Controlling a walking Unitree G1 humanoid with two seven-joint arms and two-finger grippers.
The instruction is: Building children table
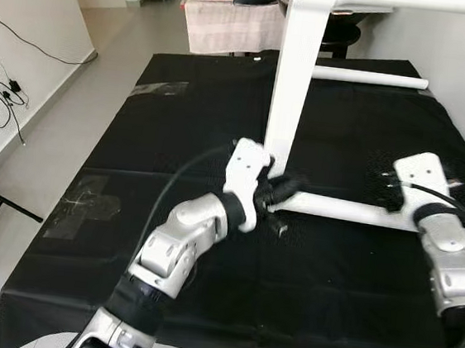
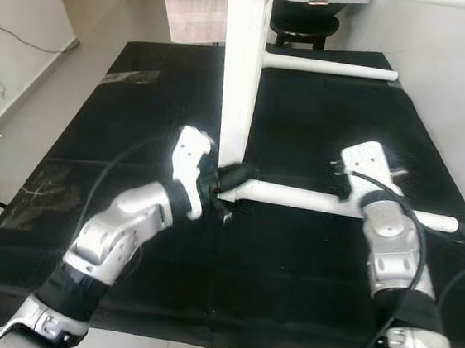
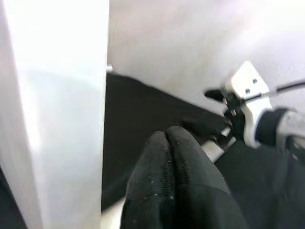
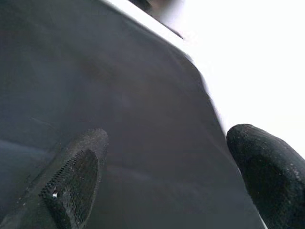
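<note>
White table parts: tabletop stands on its edge, round leg (image 1: 341,209) lies crosswise on black mat (image 1: 180,119). L gripper (image 1: 283,188) jaws closed at its end; R gripper (image 1: 384,183) jaws apart, holding nothing.

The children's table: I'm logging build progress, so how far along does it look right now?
Partly done. The white tabletop stands on its edge, with legs joined to it. In hand: the left gripper, fingers together, sits at the end of a leg joined to the tabletop's lower corner, while the right gripper, fingers open, sits beside that leg's other end. That leg and another lower leg appear attached.
</note>
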